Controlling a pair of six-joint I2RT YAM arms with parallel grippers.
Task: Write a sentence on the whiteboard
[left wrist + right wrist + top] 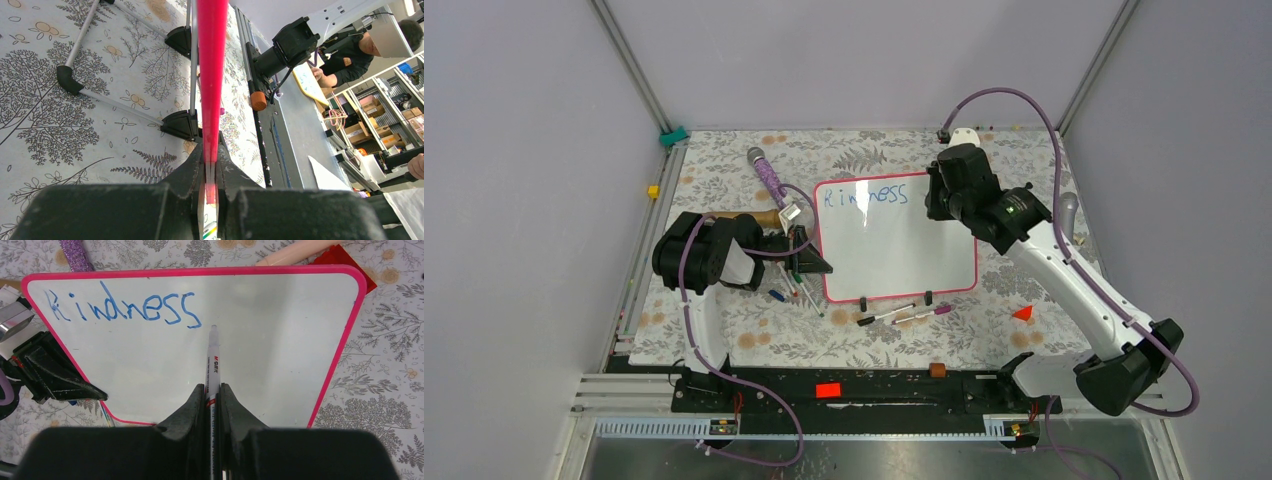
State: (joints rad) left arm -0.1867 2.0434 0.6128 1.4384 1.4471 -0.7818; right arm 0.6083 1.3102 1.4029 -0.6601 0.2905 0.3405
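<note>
The whiteboard is propped at a slant in the middle of the floral-covered bench, between the two arms. Its two black clip feet are on the near edge. The left hand reaches in from the board's left side and is clamped on the pink rim of that edge, with the rim running straight out from between its fingers. The right hand hangs over the board's upper right part, with its fingers closed tight on a white marker that points down at the white surface. "Kindness" is written in blue across the board's upper left. The marker's tip is just to the right of the final letter and a little below it. Whether the tip touches the board cannot be told. A few loose markers lie on the bench just beside the board's near edge, and a small red wedge lies off to its right.
</note>
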